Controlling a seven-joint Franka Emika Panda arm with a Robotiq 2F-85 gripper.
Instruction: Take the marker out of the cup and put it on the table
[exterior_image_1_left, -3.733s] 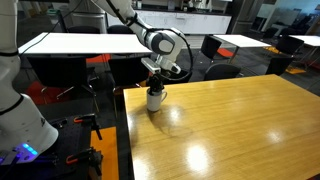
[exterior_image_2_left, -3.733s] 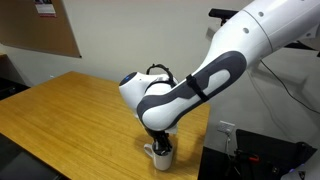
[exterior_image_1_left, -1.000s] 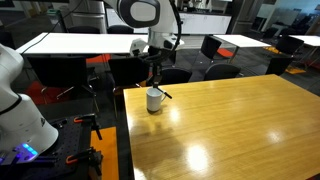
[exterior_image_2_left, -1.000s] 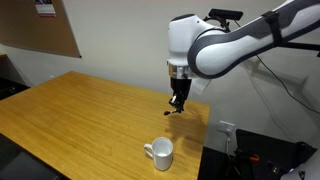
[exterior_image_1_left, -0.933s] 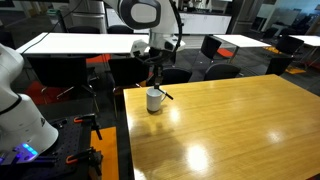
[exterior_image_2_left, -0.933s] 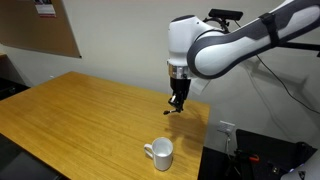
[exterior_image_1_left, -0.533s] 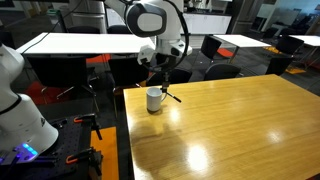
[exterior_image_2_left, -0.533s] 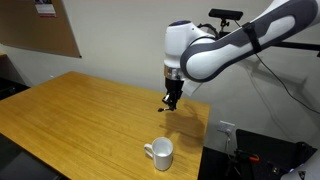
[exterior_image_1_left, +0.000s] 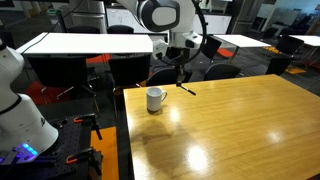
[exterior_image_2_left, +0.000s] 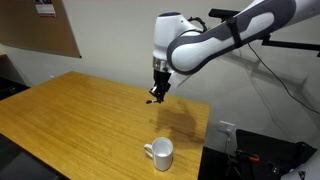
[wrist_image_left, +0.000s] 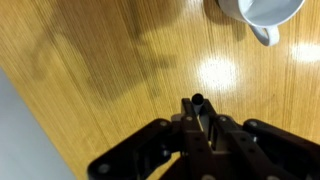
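Table (exterior_image_1_left: 230, 130): glossy wood; bare stretch beside cup likely meant as drop spot.
Cup (exterior_image_1_left: 155, 99): white, upright near table edge; marker out of it.
Gripper (exterior_image_1_left: 182, 72): above table, apart from cup; fingers clamped on marker, probably to carry it clear.
Marker (exterior_image_1_left: 187, 89): dark, slanting below jaws, off the surface; not yet set down.

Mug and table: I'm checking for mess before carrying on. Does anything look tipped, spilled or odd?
Nothing stands out. The mug stands upright on the table, with no spill or damage visible. The marker is clamped in the gripper, slanting above the wood off to one side of the mug, not yet laid down.
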